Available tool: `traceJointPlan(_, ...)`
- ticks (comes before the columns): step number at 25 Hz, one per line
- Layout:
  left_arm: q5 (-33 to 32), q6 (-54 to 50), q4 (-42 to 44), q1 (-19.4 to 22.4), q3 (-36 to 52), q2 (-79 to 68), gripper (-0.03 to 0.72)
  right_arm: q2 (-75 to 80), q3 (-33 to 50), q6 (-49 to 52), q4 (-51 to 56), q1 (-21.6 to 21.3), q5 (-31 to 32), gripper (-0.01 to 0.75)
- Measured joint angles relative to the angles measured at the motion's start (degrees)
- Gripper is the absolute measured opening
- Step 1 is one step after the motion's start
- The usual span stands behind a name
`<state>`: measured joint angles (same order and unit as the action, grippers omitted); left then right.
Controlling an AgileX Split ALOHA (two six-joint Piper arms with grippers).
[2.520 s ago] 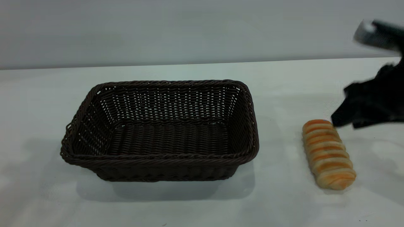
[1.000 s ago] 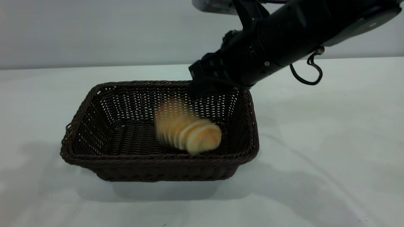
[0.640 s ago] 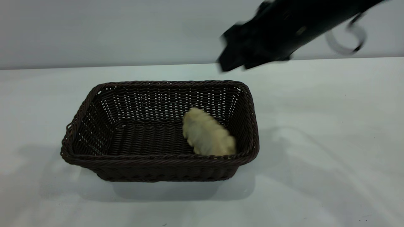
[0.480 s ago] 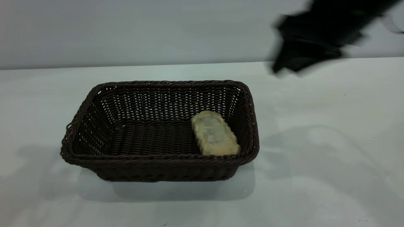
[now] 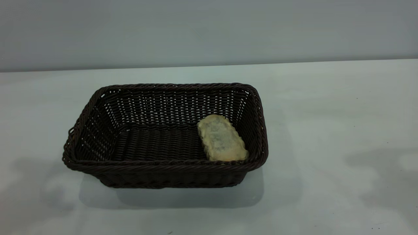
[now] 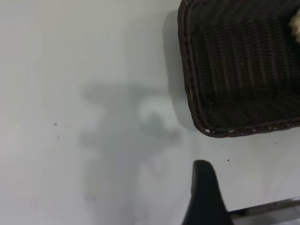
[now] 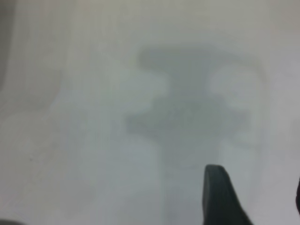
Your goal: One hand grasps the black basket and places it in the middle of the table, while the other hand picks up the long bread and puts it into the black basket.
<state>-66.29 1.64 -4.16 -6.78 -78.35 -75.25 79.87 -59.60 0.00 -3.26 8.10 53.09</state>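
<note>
While the black basket sits left of centre in the exterior frame on the white table, the long bread lies inside it at the right end, pale mottled underside up, against the near right wall. Both grippers are outside the exterior frame. Whether the left claw is open cannot be told; the right one is part open, and neither holds anything visible.

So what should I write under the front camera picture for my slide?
The long bread lies pale underside up at the right end of the black basket on the white table.
</note>
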Motion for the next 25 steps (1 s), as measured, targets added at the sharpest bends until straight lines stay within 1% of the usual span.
traceJointPlan(4,0.0,0.23,0.13,0.0,4.11,7.82,0.559,-12.39,0.27,0.0,0.98,0.0,6.69,0.369)
traceJointPlan(8,0.0,0.24,0.13,0.0,10.16,17.36,0.559,-25.71,2.77,-0.45,1.97,0.0,9.68,0.368)
traceJointPlan(13,0.37,0.29,0.07,0.0,19.79,29.12,0.558,-40.92,8.42,-2.98,7.01,0.0,11.15,0.368)
traceJointPlan(16,1.3,0.29,0.07,0.0,25.9,36.28,0.558,-48.95,12.52,-3.88,8.13,0.0,11.91,0.367)
traceJointPlan(21,5.12,0.29,0.07,0.0,35.18,49.16,0.558,-58.96,20.99,-3.99,8.37,0.0,12.09,0.367)
traceJointPlan(25,7.86,0.4,0.07,0.0,40.93,58.28,0.558,-65.88,27.05,-5.11,7.37,0.0,10.7,0.367)
